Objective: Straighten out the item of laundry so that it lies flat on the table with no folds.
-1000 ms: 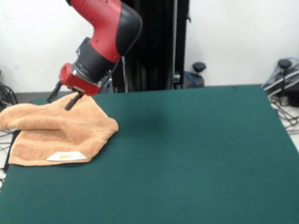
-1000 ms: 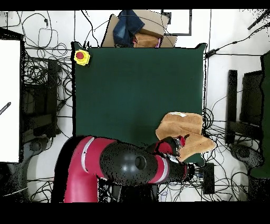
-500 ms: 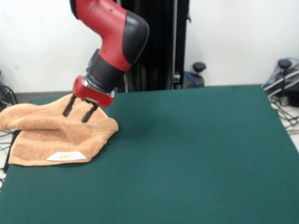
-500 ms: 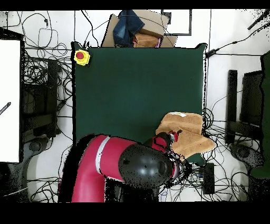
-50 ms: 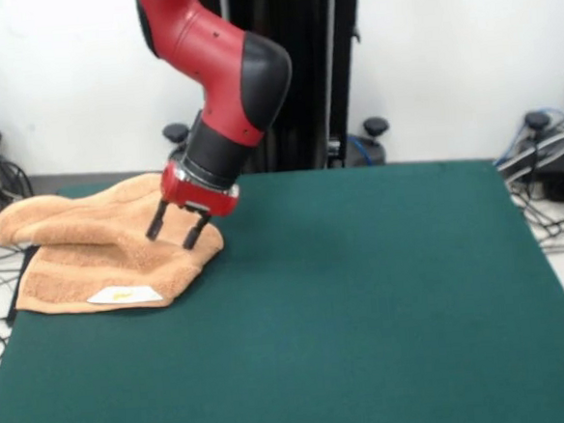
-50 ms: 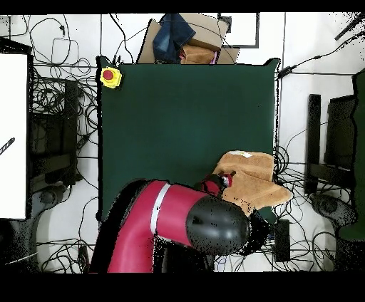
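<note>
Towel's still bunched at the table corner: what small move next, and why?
Probably lower the open gripper onto the folded peach-orange terry towel edge beneath it and close. The fingers hang apart just above the fold, and the towel overhangs the dark green felt table corner, still doubled over.

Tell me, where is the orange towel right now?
In the front view the towel lies crumpled at the table's left far corner, under the open gripper.
</note>
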Robot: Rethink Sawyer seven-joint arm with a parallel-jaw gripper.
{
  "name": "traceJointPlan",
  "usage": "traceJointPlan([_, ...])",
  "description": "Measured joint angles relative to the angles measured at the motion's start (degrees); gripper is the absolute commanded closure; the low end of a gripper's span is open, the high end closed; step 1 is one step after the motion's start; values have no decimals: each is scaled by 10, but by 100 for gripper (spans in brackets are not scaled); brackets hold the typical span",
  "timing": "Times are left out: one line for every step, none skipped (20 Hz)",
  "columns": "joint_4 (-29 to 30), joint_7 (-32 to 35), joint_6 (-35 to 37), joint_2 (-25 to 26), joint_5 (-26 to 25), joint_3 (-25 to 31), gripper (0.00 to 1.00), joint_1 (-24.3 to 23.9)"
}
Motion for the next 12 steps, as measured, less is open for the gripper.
traceJointPlan([0,0,0,-1,0,4,0,0])
traceJointPlan([0,0,0,-1,0,7,0,1])
traceJointPlan([0,0,0,-2,2,9,0,2])
traceJointPlan([0,0,0,-2,4,11,0,2])
traceJointPlan([0,0,0,-2,7,13,0,4])
traceJointPlan([0,0,0,-3,16,18,0,7])
traceJointPlan([0,0,0,-3,24,21,0,10])
traceJointPlan([0,0,0,-3,27,23,0,11])
traceJointPlan([0,0,0,-3,45,28,0,18])
traceJointPlan([0,0,0,-3,48,30,0,20])
traceJointPlan([0,0,0,-3,52,31,0,22])
traceJointPlan([0,0,0,-4,61,36,0,27])
